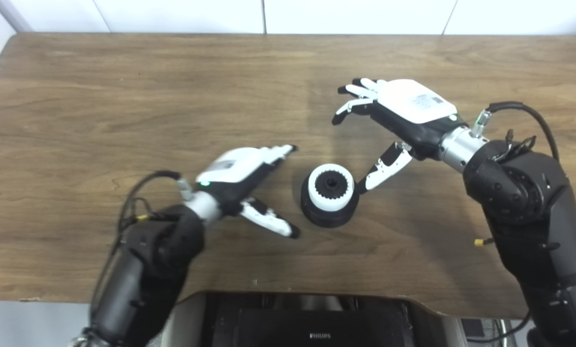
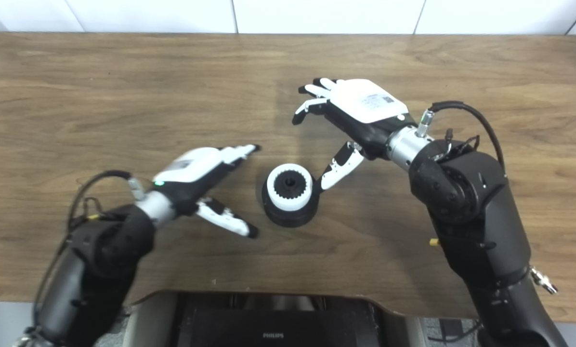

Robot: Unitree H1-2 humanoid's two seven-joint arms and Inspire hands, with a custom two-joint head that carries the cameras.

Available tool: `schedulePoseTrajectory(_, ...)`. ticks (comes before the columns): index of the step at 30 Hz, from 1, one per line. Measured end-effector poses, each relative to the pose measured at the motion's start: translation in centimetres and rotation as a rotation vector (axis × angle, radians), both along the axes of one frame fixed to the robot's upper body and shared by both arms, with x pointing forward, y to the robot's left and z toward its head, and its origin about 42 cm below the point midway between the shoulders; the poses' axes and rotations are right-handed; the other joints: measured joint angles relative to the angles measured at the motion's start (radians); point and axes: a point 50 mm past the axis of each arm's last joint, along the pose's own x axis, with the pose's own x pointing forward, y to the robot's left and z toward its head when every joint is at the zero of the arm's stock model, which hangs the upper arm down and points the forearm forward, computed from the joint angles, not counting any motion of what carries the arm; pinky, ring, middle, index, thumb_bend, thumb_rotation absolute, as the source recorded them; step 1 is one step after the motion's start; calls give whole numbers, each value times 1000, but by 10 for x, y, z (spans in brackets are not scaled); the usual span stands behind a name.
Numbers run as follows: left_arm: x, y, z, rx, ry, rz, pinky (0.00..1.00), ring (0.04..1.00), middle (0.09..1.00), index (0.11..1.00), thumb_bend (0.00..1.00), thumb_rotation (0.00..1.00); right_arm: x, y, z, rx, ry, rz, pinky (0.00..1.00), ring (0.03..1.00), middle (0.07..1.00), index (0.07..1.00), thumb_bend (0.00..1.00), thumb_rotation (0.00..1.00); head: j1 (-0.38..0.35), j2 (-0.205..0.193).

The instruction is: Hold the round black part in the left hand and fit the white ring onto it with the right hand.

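a: where is the round black part (image 1: 330, 212) right now?

b: it stands on the wooden worktop (image 1: 124, 96), about midway between the left and right edges and closer to the near edge than the far one. the white ring (image 1: 330, 186) already sits on top of it, toothed on its inner rim, with a dark hub showing in the middle.

a: is either hand holding it?

b: no. the left hand (image 1: 244, 185) lies low over the worktop just to the left of the part, holding nothing, its fingers (image 1: 281, 152) stretched out flat toward the far right and its thumb (image 1: 273, 222) splayed wide toward the part's near-left side. the thumb tip stops just short of the black base, so they are apart.

a: and the right one?

b: the right hand (image 2: 353, 120) hangs on the far-right side of the part, palm down, spread wide and empty. its fingers (image 2: 312, 99) curl loosely toward the left, well clear of the ring. its thumb (image 2: 338, 168) points down and left, with the tip just beside the ring's right side; i cannot tell whether it touches.

a: anything else on the worktop?

b: only the part's shadow and both forearms coming in over the near edge.
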Motion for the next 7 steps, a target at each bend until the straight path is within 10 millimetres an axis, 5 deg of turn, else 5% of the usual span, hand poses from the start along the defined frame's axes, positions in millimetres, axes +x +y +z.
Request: schedulePoseTrajectory(7, 5, 11, 1, -4, -5, 31, 1000, 1000, 1000, 1000, 1000, 395, 2, -1, -2, 9, -13, -11, 1000, 1000, 957, 750, 1000, 313, 6, -14)
